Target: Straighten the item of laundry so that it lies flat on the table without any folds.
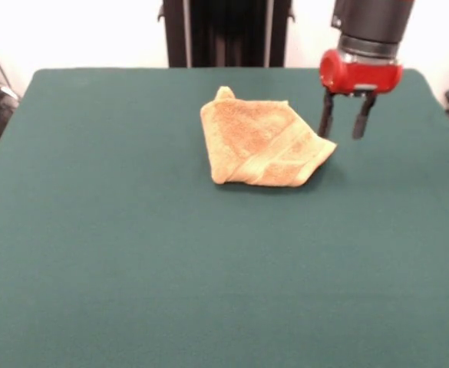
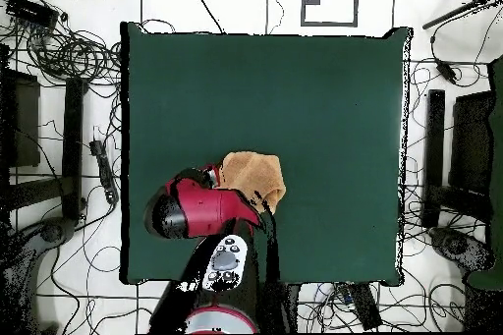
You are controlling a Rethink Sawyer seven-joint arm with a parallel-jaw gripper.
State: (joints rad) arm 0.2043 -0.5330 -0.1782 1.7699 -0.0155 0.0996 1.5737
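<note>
The item of laundry [image 1: 261, 140] is an orange-tan terry towel lying folded over on itself into an irregular shape, with a woven band running diagonally across its top layer. It rests on the dark green table [image 1: 132, 253], toward the far side and a little right of centre. My gripper [image 1: 342, 116] hangs open just right of the towel's right corner, fingers pointing down, nothing between them. In the overhead view the towel [image 2: 253, 176] shows partly under the red arm [image 2: 196, 208], which hides the gripper.
Cables and stands [image 2: 69, 105] lie on the floor around the table. The table's edges [image 2: 126, 154] are far from the towel on every side except the robot's side.
</note>
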